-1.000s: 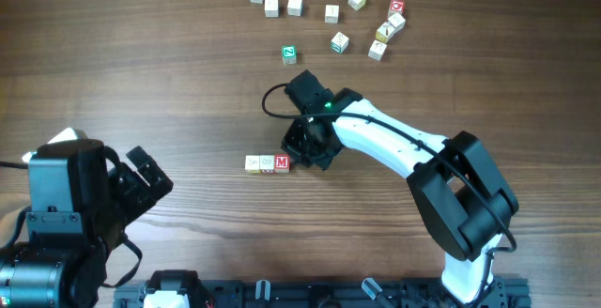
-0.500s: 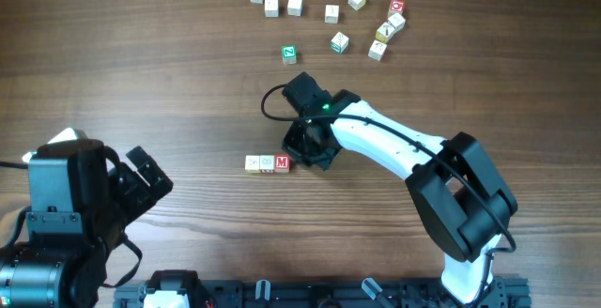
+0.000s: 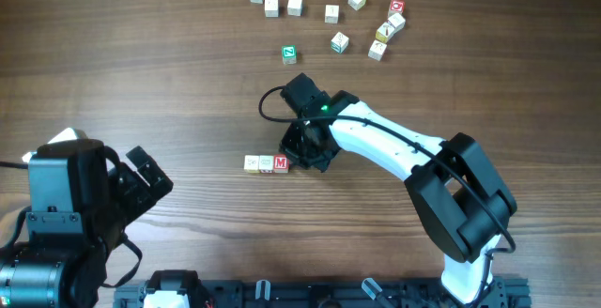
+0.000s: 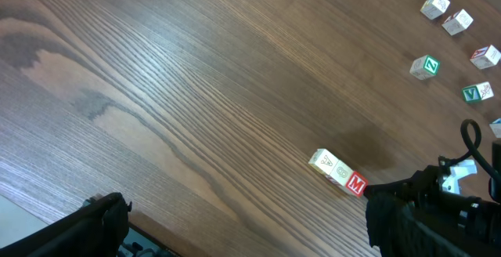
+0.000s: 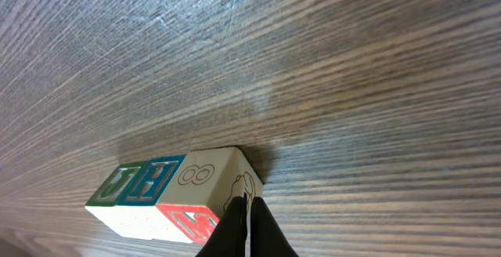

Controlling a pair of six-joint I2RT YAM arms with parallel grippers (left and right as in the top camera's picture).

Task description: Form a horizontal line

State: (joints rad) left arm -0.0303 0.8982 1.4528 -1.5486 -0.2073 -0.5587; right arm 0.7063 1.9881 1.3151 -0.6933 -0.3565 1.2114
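Observation:
Three small wooden letter cubes lie touching in a straight row (image 3: 267, 163) on the table: two cream-topped ones and a red-faced "M" cube (image 3: 282, 162) at the right end. The row also shows in the left wrist view (image 4: 338, 172) and close up in the right wrist view (image 5: 168, 198). My right gripper (image 3: 302, 153) is shut with nothing between its fingers; the closed fingertips (image 5: 246, 224) rest against the right end face of the M cube. My left gripper (image 3: 141, 181) is open and empty at the table's left front, far from the row.
A green-faced cube (image 3: 289, 54) lies alone above the right arm. Several loose cubes (image 3: 340, 41) are scattered along the far edge, including a red-faced one (image 3: 396, 7). A black cable loops near the right wrist (image 3: 270, 101).
The right gripper has shifted slightly left, nudging the M cube and the row a few pixels leftward. The left arm has not moved.

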